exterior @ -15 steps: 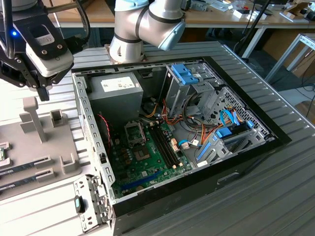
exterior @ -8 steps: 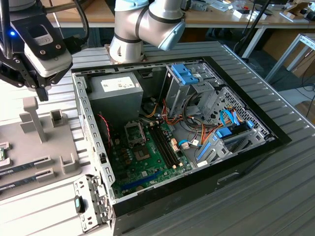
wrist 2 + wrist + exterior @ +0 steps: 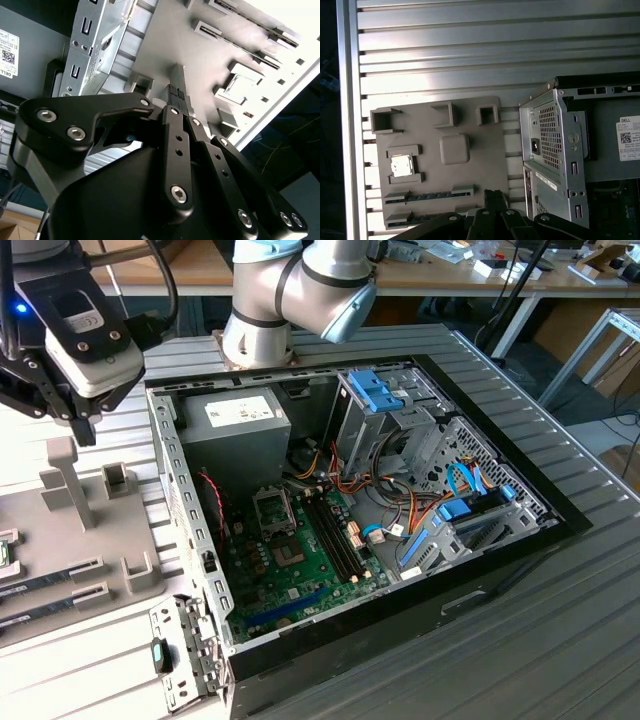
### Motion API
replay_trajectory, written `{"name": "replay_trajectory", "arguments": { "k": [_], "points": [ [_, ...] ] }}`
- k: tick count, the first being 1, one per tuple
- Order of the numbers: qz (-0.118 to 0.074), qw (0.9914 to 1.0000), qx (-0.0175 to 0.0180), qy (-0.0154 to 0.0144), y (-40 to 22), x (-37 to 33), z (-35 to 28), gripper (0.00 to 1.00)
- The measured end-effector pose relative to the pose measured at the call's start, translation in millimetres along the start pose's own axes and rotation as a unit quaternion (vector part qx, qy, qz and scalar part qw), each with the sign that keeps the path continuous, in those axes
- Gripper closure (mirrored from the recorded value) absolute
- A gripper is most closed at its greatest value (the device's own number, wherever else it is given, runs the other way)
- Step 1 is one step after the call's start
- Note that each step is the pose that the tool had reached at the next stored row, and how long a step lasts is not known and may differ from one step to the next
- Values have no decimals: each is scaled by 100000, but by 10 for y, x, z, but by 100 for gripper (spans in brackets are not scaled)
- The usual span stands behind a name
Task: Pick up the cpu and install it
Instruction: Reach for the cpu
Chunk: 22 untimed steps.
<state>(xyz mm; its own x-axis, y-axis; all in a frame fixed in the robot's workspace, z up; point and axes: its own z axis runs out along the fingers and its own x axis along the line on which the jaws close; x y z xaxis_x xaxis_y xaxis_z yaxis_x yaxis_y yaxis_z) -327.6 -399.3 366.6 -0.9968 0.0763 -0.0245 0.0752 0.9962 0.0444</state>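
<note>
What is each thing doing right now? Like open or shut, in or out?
Gripper, shut, empty, above the tray.
Cpu, lying flat in its tray pocket, not picked up.
Tray, flat beside the case.
Case, open, lying on its side.

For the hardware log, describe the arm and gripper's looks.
The arm has silvery-grey segments with pale blue joint caps. The gripper is black with linked bars and silver screw heads. A white-grey housing and a blue light sit at the wrist.
</note>
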Motion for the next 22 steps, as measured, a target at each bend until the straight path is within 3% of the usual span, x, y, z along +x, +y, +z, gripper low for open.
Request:
{"name": "replay_trajectory", "arguments": {
  "k": [5,22],
  "points": [
    [-6,100000,6,7,-3,43,-1,89],
    [-3,100000,2,2,-7,90,1,89]
  ]
}}
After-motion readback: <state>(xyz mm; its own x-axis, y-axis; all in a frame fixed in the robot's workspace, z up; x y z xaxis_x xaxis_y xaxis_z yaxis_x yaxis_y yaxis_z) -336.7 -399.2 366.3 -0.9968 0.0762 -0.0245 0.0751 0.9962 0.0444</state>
